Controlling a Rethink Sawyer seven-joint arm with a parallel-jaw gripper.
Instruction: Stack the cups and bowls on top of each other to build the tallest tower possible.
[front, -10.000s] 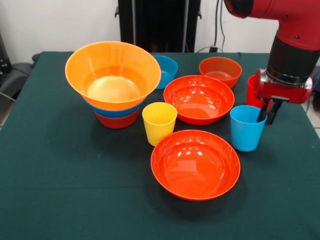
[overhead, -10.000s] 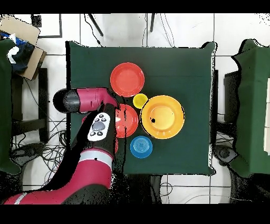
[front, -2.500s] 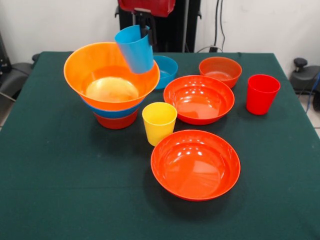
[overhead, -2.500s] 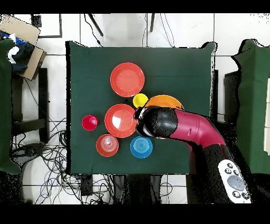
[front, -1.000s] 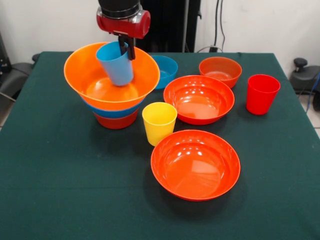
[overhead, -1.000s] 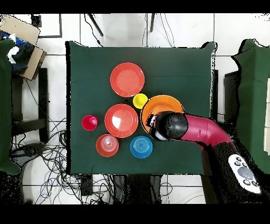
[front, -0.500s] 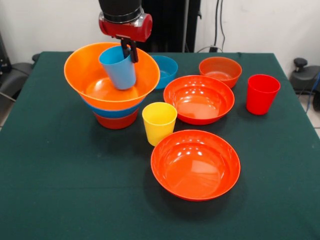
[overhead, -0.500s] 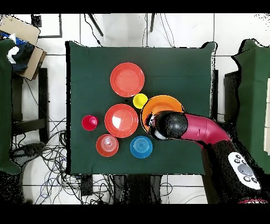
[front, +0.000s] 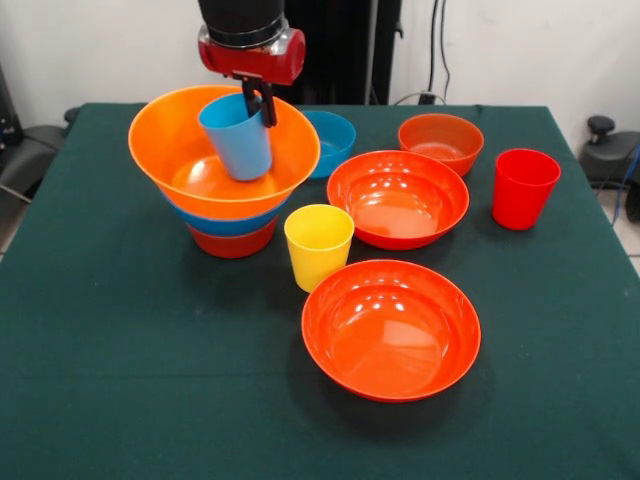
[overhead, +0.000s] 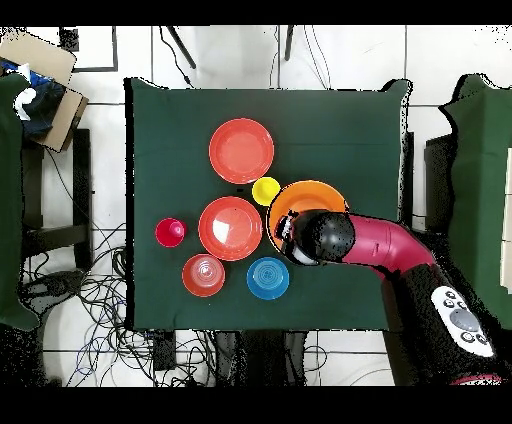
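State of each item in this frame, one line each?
Gripper: shut on blue cup's rim.
Blue cup: tilted, inside orange bowl.
Orange bowl: top of the nested tower.
Yellow cup: upright, loose.
Red cup: upright, loose.
Other bowls: upright, unstacked.

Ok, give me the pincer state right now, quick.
Pincer: closed on the rim of the light blue cup, holding it tilted inside the big orange bowl.

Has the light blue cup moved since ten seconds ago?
Yes. The light blue cup went from beside the red cup into the big orange bowl.
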